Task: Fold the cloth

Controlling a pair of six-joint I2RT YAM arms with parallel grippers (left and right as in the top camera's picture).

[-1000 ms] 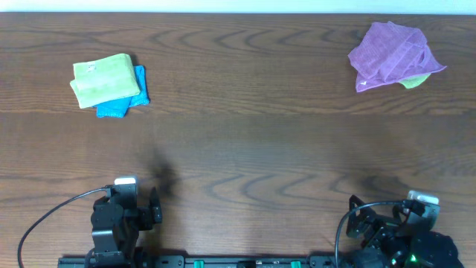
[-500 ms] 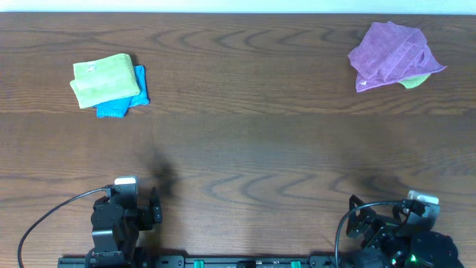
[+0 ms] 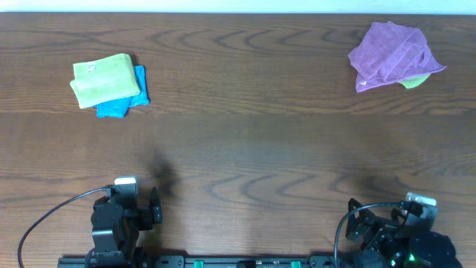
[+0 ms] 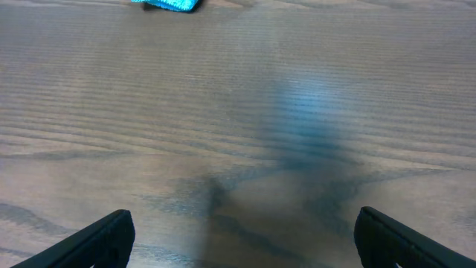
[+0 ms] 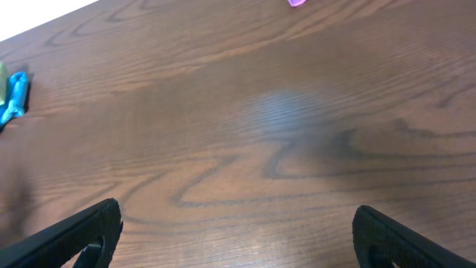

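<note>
The lime-green cloth (image 3: pixel 104 80) lies folded at the far left of the table, a small white tag near its top edge, and rests on a bright blue folded cloth (image 3: pixel 119 100). My left gripper (image 4: pixel 242 238) is open and empty over bare wood near the front edge, far from the cloth. My right gripper (image 5: pixel 238 234) is open and empty near the front right. In the overhead view both arms sit at the front edge, the left arm (image 3: pixel 123 212) and the right arm (image 3: pixel 390 227). A sliver of the cloth shows at the right wrist view's left edge (image 5: pixel 2 82).
A crumpled purple cloth (image 3: pixel 390 53) lies at the far right, with a bit of lime-green fabric (image 3: pixel 416 80) peeking from under it. The blue cloth's edge shows in the left wrist view (image 4: pixel 167 4) and in the right wrist view (image 5: pixel 15 97). The table is dark wood (image 3: pixel 245 141).
The right arm has shifted very slightly toward the front edge. The cloths and the left arm have not moved.
</note>
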